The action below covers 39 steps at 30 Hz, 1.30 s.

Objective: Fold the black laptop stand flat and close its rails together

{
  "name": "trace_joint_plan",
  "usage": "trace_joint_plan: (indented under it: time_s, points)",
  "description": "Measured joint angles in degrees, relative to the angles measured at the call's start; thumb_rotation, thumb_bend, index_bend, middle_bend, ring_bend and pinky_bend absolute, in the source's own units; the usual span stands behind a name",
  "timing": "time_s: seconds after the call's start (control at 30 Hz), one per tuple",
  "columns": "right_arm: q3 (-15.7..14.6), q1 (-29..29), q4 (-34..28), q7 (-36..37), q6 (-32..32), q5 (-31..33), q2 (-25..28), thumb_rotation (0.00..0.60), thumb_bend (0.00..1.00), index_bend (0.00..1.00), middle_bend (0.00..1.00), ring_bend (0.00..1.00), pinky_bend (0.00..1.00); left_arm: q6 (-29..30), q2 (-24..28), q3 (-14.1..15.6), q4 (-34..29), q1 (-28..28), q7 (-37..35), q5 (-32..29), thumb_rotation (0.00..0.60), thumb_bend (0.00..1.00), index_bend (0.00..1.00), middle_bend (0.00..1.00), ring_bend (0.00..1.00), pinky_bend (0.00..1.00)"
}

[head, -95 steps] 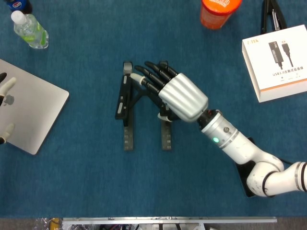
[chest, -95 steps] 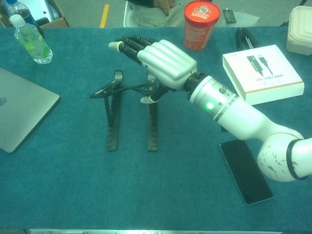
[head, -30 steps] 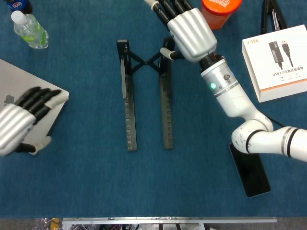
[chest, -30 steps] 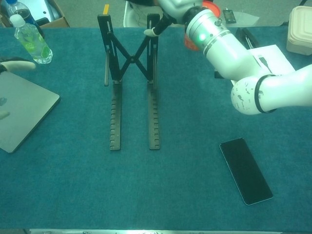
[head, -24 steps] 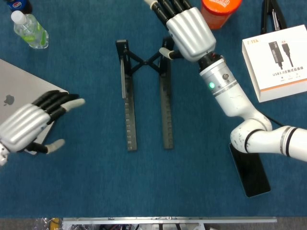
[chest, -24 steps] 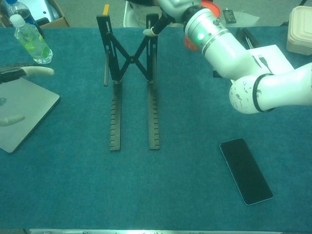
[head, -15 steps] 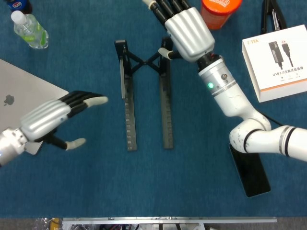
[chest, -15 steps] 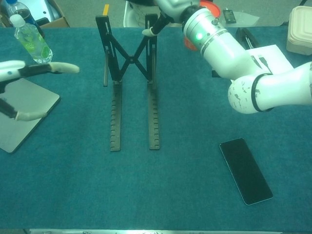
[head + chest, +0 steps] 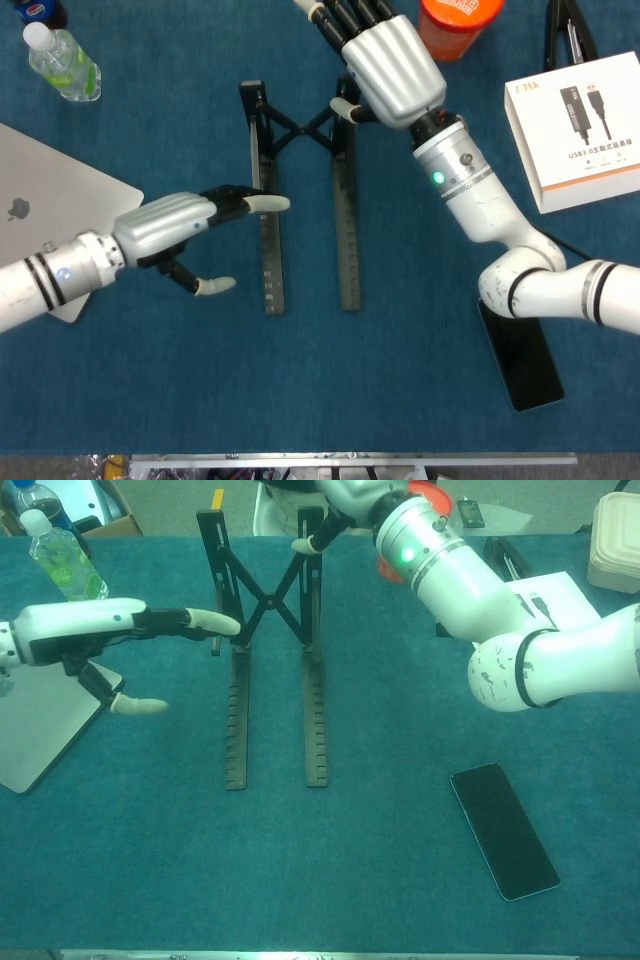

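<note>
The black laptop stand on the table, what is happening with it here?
The right hand holds the far end of the black folding laptop stand on the blue table. The stand's rails are apart, and its crossed struts stand upright in the chest view. The left hand, fingers spread and empty, reaches toward the left rail.
</note>
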Motion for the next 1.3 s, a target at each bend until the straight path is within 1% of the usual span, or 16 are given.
trace_joint_plan:
  time_s: [0.23,0.5,0.7,0.9,1.3]
  points:
    - [-0.16,0.41,-0.25,0.01,0.19,-0.09,0.07,0.600,0.06,0.00,0.05,0.01,0.18,-0.74,-0.92,0.90,1.65,-3.33,-2.66,-0.61,0.600,0.32,0.05,0.06,0.00,0.00]
    - [-0.29,0.70,-0.12,0.03,0.26,0.16,0.07,0.600,0.06,0.00,0.05,0.01,0.18,-1.20,-1.00,1.87,1.51,-5.24,-2.28,-1.40,0.600,0.32,0.05,0.06,0.00,0.00]
    - [-0.57,0.75,0.02,0.23,0.19,0.27,0.15,0.600,0.06,0.00,0.05,0.01,0.18,-1.91,-2.09,2.37,1.79,-6.42,-1.82,-1.94,0.600,0.32,0.05,0.06,0.00,0.00]
    - [-0.77,0.66,-0.18,0.65,0.24,0.23,0.43,0.600,0.06,0.00,0.05,0.01,0.18,-2.28,-4.12,2.85,4.20,-7.00,-2.31,-2.83,0.600,0.32,0.05,0.06,0.00,0.00]
    - [-1.47,0.26,-0.62,0.93,0.53,-0.02,0.92,0.600,0.06,0.00,0.05,0.01,0.18,-1.78,-8.30,4.45,9.62,-7.46,-5.74,-4.10,0.600,0.32,0.05,0.06,0.00,0.00]
